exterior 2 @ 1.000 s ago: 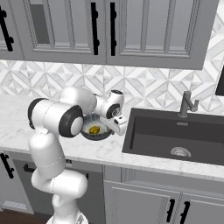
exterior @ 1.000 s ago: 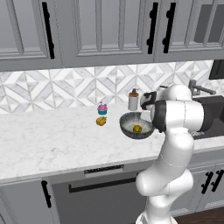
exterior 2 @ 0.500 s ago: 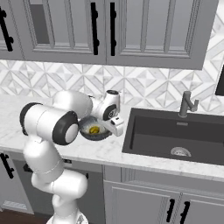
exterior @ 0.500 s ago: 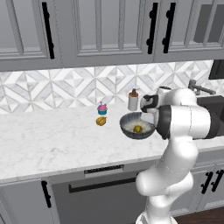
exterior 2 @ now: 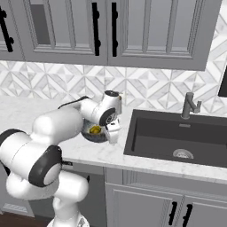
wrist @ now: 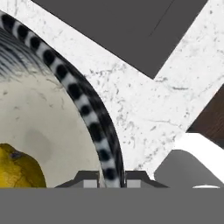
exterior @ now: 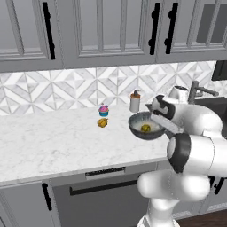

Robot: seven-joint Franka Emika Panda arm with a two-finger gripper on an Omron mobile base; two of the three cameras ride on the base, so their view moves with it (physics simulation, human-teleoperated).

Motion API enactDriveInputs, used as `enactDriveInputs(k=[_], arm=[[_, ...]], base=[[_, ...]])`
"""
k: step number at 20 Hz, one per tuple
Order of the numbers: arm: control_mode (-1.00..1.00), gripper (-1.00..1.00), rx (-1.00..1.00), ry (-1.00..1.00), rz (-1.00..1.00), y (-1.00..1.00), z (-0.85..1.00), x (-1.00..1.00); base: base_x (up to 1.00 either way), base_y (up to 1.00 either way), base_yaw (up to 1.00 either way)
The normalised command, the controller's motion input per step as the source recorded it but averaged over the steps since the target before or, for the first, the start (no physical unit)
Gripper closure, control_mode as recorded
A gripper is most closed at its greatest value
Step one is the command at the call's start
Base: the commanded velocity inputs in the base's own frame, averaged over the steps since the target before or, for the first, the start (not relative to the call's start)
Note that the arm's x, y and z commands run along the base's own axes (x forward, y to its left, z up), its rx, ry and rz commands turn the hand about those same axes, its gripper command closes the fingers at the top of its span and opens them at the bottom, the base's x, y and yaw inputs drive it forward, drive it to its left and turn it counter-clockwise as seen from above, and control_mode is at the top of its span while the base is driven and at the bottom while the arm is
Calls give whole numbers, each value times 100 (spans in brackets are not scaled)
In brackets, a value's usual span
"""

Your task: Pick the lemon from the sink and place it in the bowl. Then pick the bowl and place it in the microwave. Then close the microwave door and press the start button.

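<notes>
One marble counter (exterior: 53, 146) (white, veined), grey cabinets (exterior: 102, 31) above.

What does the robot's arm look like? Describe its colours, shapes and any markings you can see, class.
The arm is built of smooth, rounded, glossy white shells joined by dark charcoal rings at the joints. A thin black cable loops over its forearm. The gripper ends in two small dark grey fingertips with paler square pads. No lettering is visible.

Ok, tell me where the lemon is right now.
The lemon lies inside the bowl held just above the counter, left of the sink and in front of the soap dispenser.
</notes>
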Motion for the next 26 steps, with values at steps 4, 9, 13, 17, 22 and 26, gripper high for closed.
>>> enactDriveInputs(k=[4, 9, 13, 17, 22, 26], arm=[[-100, 100, 11, -1, -52, 21, 68, -54], [-100, 100, 7, -9, -59, 30, 83, -47], [-100, 100, 5, -9, -52, 32, 94, -66], [-100, 100, 0, -3, -22, 28, 100, -85], [-100, 100, 0, 0, 0, 18, 100, -95], [-100, 100, 0, 0, 0, 11, 100, -100]], base=[[0, 0, 0], [0, 0, 0], [0, 0, 0], [0, 0, 0], [0, 0, 0], [0, 0, 0]])
